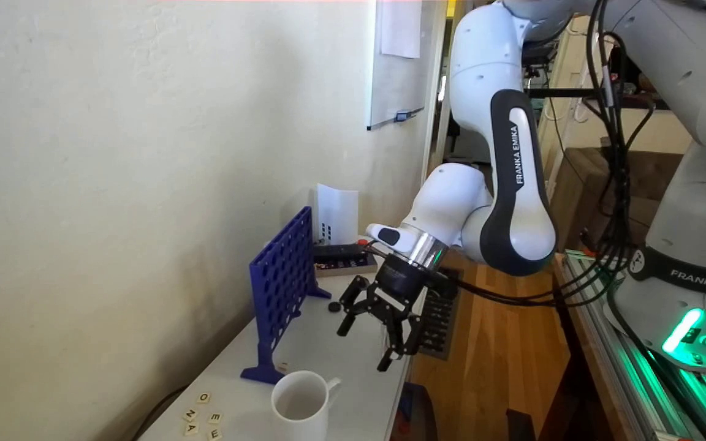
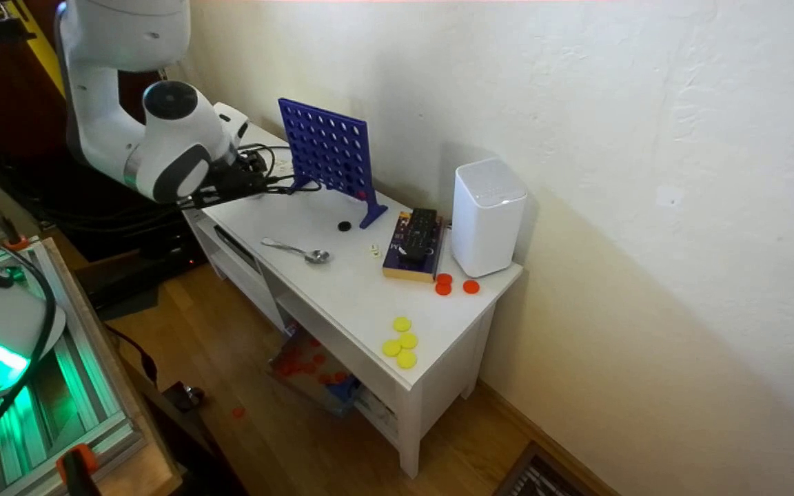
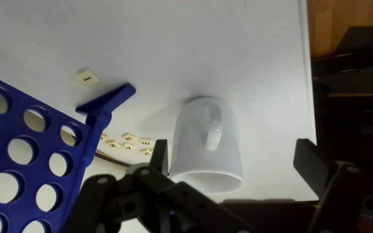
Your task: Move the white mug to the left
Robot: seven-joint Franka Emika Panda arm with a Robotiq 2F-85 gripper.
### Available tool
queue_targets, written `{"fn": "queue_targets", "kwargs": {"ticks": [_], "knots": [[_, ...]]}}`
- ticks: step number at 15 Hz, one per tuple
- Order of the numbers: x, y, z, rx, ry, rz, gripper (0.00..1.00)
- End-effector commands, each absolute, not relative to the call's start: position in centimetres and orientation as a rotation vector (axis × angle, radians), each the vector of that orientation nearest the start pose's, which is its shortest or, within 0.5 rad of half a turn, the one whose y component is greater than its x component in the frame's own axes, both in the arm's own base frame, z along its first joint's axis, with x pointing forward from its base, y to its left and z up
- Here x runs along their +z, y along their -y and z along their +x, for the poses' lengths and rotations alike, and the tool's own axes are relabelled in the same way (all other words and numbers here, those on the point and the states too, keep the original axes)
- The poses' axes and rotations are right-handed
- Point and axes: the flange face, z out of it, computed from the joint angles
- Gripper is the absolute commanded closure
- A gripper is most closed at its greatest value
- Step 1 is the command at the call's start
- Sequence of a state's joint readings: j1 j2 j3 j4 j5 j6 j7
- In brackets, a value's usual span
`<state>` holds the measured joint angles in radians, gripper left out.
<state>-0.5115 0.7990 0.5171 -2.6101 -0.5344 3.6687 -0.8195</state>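
One mug [image 3: 195, 147] sits upright on the table [image 1: 365, 395], near one end of the grid [image 3: 35, 174] — tiles [image 1: 190, 414] lie by that end too. Gripper [image 1: 365, 345] hangs beside the grid, jaws spread wide — clear of the mug.

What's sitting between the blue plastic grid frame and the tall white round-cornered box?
A flat dark-topped rectangular box with a slim black device lying on it, seen in an exterior view.

1 wh. worktop [image 2: 355, 296], 4 round yel. discs [image 2: 408, 341] at a corner, 3 round red discs [image 2: 443, 289] nr end edge, 1 round blk disc [image 2: 344, 226], 1 blue grid frame [image 3: 43, 141], 1 wh. cyl. mug [image 3: 194, 152], 6+ sq. cream letter tiles [image 3: 145, 141].
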Motion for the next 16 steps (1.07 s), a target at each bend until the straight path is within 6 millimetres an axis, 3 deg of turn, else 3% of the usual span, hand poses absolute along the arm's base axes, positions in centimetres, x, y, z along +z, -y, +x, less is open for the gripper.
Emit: {"fn": "queue_targets", "kwargs": {"ticks": [1,3,4,8,9,10,11,13,16], "knots": [[12.7,-9.5,35.9,-0.675,1.492,-2.460,0.00],[13.7,-9.2,34.4,-0.562,1.455,-2.542,0.00],[15.1,-10.3,38.0,-0.526,1.418,-2.596,0.00],[18.0,-10.8,39.0,-0.292,1.326,-2.748,0.00],[18.6,-10.2,36.1,-0.253,1.299,-2.793,0.00],[19.4,-10.9,37.0,-0.256,1.227,-2.825,0.00],[17.8,-11.2,38.6,-0.304,1.307,-2.728,0.00],[19.1,-11.5,38.0,-0.287,1.271,-2.777,0.00],[19.4,-11.3,38.0,-0.281,1.257,-2.795,0.00]]}}
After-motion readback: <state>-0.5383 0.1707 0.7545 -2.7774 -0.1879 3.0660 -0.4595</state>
